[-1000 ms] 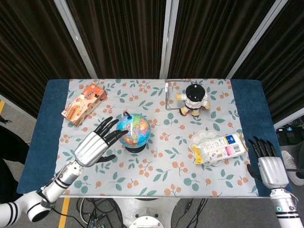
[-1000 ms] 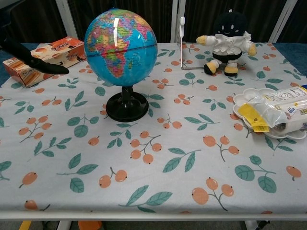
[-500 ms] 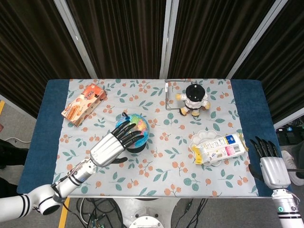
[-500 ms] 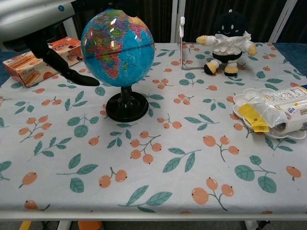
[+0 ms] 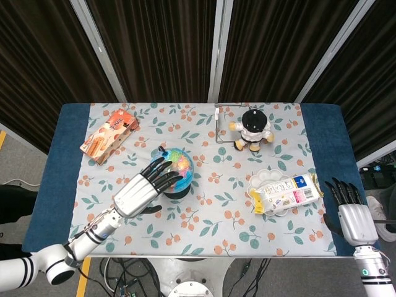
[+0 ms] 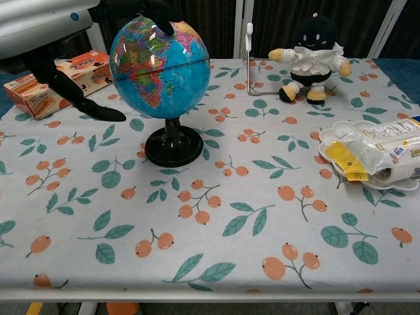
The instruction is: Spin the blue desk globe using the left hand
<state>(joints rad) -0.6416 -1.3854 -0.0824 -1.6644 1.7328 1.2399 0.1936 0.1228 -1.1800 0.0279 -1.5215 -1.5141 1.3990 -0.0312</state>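
The left hand [image 5: 139, 190] reaches up from the near-left edge of the bench [image 5: 185, 229], its dark fingers [image 5: 162, 173] spread and laid over the top of the blue desk globe [image 6: 161, 67]; it grips nothing, though the fingertips seem to touch the sphere near its pole. The thumb [image 6: 88, 107] hangs apart, low on the globe's left side, touching nothing.

The globe sits directly under and just beyond that hand, left of the bench's middle. Its sphere is bright blue ocean with continents in patchwork yellow, orange, pink and green, a dark line ringing it and white glare near the top. It tilts on a short black stem rising from a round black base [image 6: 173, 146], which stands flat on the floral cloth.

The right hand [image 5: 354, 218] rests at the near-right corner, fingers spread, empty. Just left of it a packaged snack [image 5: 288, 192] lies on a white tray [image 6: 341, 133]. Beyond the left hand, to its left, lies an orange biscuit box [image 5: 109, 134]. Far beyond the globe, to the right, sits a black-and-white plush toy [image 5: 252, 129].
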